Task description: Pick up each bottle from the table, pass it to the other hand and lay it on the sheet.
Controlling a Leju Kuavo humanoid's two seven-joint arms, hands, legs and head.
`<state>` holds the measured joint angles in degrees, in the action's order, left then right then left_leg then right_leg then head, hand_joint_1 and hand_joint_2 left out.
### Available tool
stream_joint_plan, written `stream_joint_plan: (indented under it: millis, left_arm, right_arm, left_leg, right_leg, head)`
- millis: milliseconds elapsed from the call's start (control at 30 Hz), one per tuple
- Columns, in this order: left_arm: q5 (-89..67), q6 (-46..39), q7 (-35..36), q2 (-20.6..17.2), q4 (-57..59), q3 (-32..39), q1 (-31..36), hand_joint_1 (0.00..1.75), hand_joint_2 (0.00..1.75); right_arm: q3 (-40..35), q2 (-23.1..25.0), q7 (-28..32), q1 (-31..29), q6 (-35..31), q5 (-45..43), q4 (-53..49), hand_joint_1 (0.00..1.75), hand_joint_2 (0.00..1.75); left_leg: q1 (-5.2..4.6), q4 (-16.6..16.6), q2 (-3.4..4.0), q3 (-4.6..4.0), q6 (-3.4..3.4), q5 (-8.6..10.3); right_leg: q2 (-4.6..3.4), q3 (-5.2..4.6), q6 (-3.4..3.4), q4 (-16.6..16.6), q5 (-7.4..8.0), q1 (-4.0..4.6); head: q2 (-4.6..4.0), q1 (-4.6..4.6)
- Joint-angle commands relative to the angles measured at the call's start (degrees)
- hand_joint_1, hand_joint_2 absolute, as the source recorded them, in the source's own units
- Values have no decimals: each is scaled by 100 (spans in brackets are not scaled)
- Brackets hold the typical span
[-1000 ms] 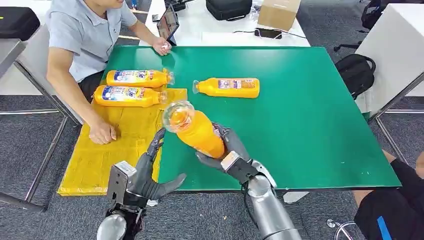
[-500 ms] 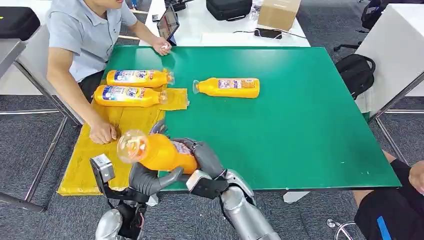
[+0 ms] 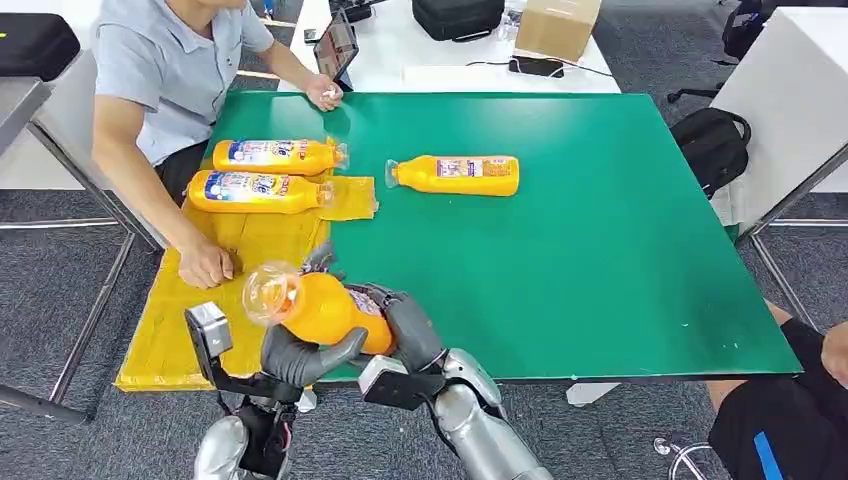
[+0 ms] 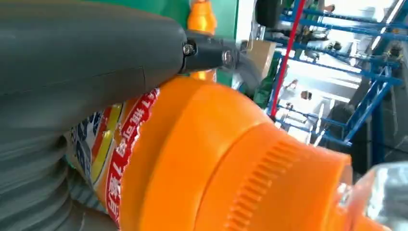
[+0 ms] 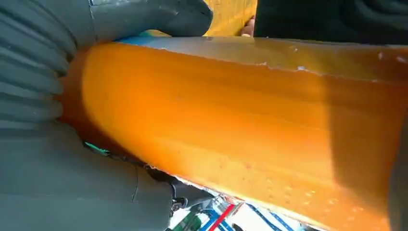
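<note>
Left hand (image 3: 300, 355) wrapped under and around the shoulder end of an orange bottle (image 3: 325, 308), thumb across its front; right hand (image 3: 405, 322) clasping the base end of the same bottle. Both hands holding at once, mid-handover by the look of it, just above the near table edge where the yellow sheet (image 3: 190, 320) meets the green table (image 3: 600, 250). Clear cap pointing toward the sheet, body tilted cap end up. In the left wrist view: label and ribbed orange collar close against the thumb (image 4: 86, 43). In the right wrist view: smooth orange flank under the thumb (image 5: 144, 17). Probably a full plastic bottle: fairly heavy, stiff walls, glossy and likely slippery, round enough to roll once laid down. Best hold judged around the wide body near the label, not the narrow neck. Two bottles (image 3: 265, 172) lying on the sheet already; one bottle (image 3: 455, 175) on the table, well apart. Person's hand (image 3: 205, 265) resting on the sheet near the drop area.
</note>
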<state>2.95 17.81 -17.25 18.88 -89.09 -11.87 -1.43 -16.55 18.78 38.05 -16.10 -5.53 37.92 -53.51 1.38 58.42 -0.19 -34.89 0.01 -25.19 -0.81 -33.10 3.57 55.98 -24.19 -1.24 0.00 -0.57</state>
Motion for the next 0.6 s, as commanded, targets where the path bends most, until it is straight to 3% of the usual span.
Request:
stream_joint_plan:
  millis: [33, 133, 200, 233, 267, 333, 367, 600]
  left_arm:
    - [-9, 14, 56, -55, 688, -297, 382, 175, 175]
    - [-3, 4, 62, -47, 716, -283, 397, 175, 175]
    - [597, 276, 383, -15, 835, -186, 333, 175, 175]
    - [972, 351, 494, -37, 884, -137, 259, 175, 175]
    - [1033, 312, 380, -66, 917, -115, 257, 175, 175]
    - [1304, 242, 415, -82, 965, 56, 233, 175, 175]
    - [1394, 193, 436, -89, 996, 137, 259, 175, 175]
    - [1478, -239, 596, -123, 1120, 675, 679, 175, 175]
  right_arm:
    - [-275, -3, 186, -344, 56, -12, 458, 175, 175]
    - [-269, 2, 195, -356, 28, 1, 464, 175, 175]
    - [-407, 0, 195, -366, -112, 86, 397, 140, 175]
    - [-565, -11, 195, -386, -253, 122, 395, 56, 175]
    - [-647, -3, 195, -372, -231, -47, 338, 0, 175]
    - [-814, 31, 195, -346, -452, 41, 297, 0, 175]
    - [-981, -17, 195, -302, -531, -58, 170, 0, 0]
    - [-2029, -499, 195, -222, -1037, -745, -512, 0, 0]
  left_leg:
    - [-3, -5, -6, 15, 7, 0]
    - [-3, -5, -4, 16, 7, -1]
    - [-4, -5, -2, 19, 8, -2]
    - [-1, -3, 0, 9, 6, -1]
    - [-4, -6, 4, 22, 9, -4]
    - [-3, -5, 9, 10, 4, -1]
    - [-4, -8, 12, 19, 7, -4]
    - [-3, -5, -7, 7, 6, 2]
  right_leg:
    - [14, 16, -15, -2, -4, 1]
    - [13, 17, -15, -1, -5, 1]
    - [11, 19, -17, -1, -5, 1]
    - [6, 10, -11, -1, -2, 2]
    - [5, 20, -17, -1, -4, 1]
    - [-4, 8, -9, -1, 0, 0]
    - [-3, 16, -17, -1, -2, 0]
    - [15, 11, -14, 0, -4, 1]
  head:
    - [0, 0]
    - [0, 0]
    - [0, 2]
    - [0, 0]
    - [0, 0]
    - [0, 0]
    - [0, 0]
    - [0, -7]
